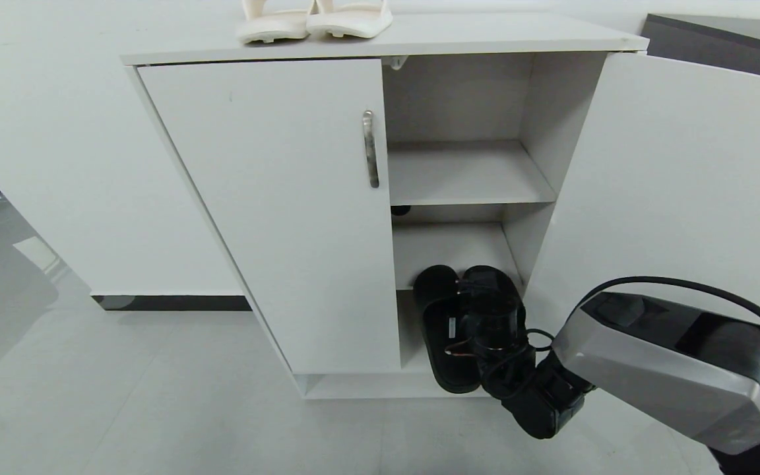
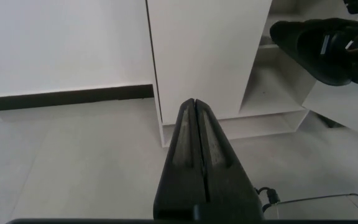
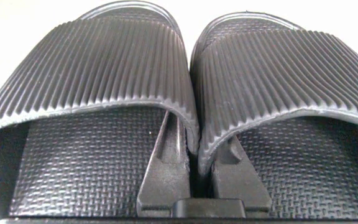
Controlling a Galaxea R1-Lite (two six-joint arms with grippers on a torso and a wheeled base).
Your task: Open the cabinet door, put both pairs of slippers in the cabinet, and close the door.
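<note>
Open white cabinet [image 1: 261, 198], R gripper [image 3: 196, 158] — clamped on black slippers [image 1: 444, 343]

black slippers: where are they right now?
Head view, lower right: the black slippers are held in the right gripper in front of the lower part of the cabinet, on its open side, beside the closed left door.

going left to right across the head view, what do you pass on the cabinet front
closed left door → door handle → black slippers → open right door
</note>
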